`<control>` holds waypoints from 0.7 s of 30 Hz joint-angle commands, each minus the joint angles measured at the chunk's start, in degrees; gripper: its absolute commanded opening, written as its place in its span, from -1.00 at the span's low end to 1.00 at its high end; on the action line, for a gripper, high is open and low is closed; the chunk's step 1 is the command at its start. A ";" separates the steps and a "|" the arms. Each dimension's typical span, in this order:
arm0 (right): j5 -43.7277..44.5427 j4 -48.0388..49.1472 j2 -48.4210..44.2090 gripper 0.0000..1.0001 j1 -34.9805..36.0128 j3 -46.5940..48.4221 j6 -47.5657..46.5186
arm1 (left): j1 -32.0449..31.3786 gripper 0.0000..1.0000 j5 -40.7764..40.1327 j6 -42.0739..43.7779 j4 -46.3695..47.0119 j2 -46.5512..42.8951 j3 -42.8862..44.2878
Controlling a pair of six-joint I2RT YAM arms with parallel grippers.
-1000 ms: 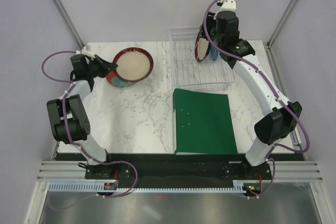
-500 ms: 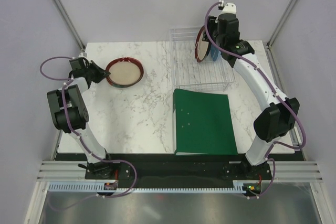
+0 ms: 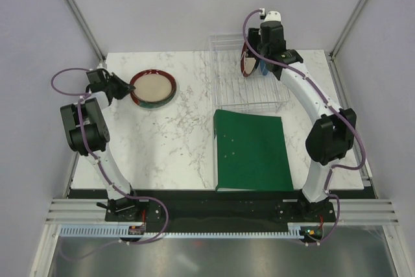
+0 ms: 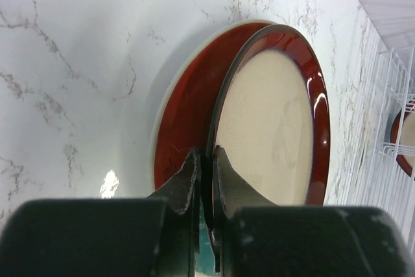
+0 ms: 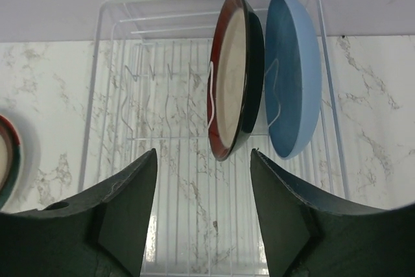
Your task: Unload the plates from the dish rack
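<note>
Dark-red-rimmed cream round plate point(image 5: 233, 76) stands beside light blue round plate point(image 5: 295, 76) in clear plastic dish rack point(image 3: 240, 92); I'd straddle its rim with open right gripper point(image 5: 202, 160), missing the blue one; left gripper point(image 4: 206, 160) is clamped on tabletop cream plate point(image 4: 272, 128).

The table point(image 3: 175, 135) was white marble with thin grey veins. The folder point(image 3: 251, 150) was plain dark green. The rack point(image 3: 249, 95) was clear, its wires showing white. The left plate point(image 4: 272, 128) had a cream centre and a glossy dark-red rim, with a red outside and a teal patch by the fingers. The rack plate point(image 5: 230, 76) had a cream face, a red rim and a dark back. The blue plate point(image 5: 295, 69) was plain light blue. The left arm point(image 3: 107, 163) and right arm point(image 3: 305, 92) were white with black joints. The left gripper point(image 4: 206, 160) and right gripper point(image 5: 204, 160) were black.
</note>
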 commanded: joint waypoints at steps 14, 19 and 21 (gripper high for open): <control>16.00 -7.11 21.73 0.32 0.11 25.69 -8.84 | -0.01 0.99 -2.90 2.20 -2.51 -6.53 -0.56; 17.76 -7.28 25.86 0.29 0.02 28.68 -9.89 | -0.09 0.99 -4.40 2.46 -2.51 -11.62 -3.46; 18.29 -7.02 27.44 0.29 0.03 29.47 -10.42 | -0.18 1.00 -4.49 2.29 -2.86 -13.39 -3.99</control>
